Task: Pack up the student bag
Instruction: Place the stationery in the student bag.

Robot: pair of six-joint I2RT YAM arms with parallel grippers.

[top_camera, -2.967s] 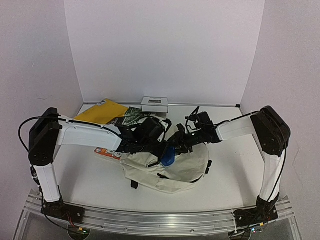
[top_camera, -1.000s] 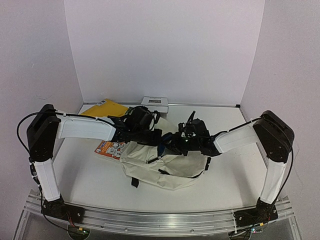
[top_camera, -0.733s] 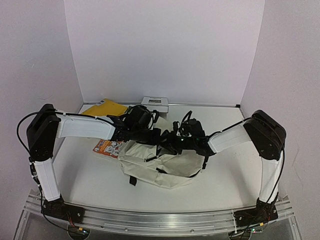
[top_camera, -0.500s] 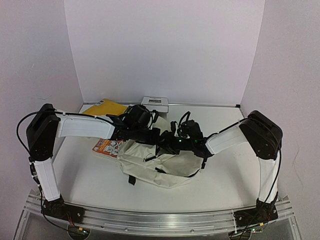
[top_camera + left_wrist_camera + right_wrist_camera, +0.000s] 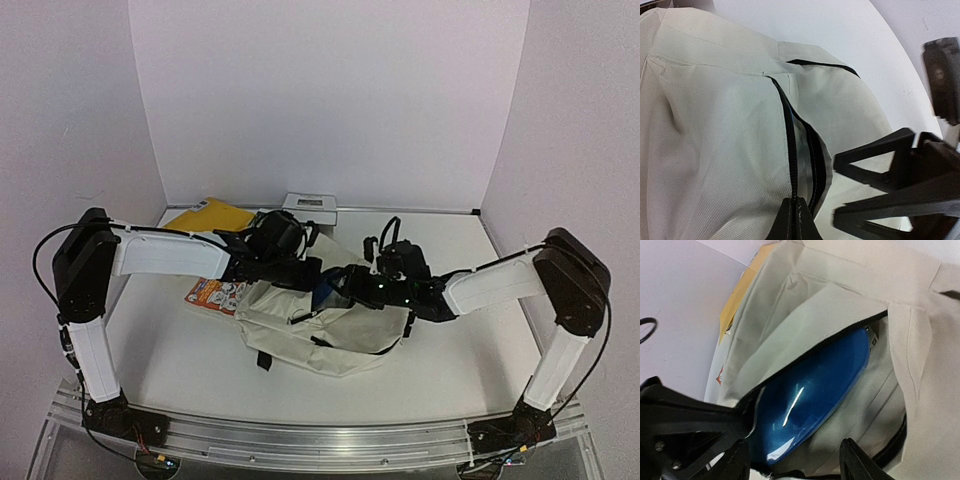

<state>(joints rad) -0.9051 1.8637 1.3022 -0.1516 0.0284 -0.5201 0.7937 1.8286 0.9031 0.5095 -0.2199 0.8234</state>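
With left gripper closed completely on the black zipper edge of the student bag, pinching a fold of the cream fabric and holding the mouth open. Just beside, right gripper with fingers spread wide at the same opening; near end of a glossy blue object between them, already inside the bag, but cannot tell if touched. Lying flat on the table, in the middle between both arms, with a small orange booklet just beside at the left. Farther back, a yellow book, and at the wall a small grey box. Looks soft and limp, probably light, with no stiffness of its own: likely to sag shut when released, and to slide on the smooth table when pushed. Better to take hold at the zipper seam or at a black strap, where the material is doubled, not on the flat panel.
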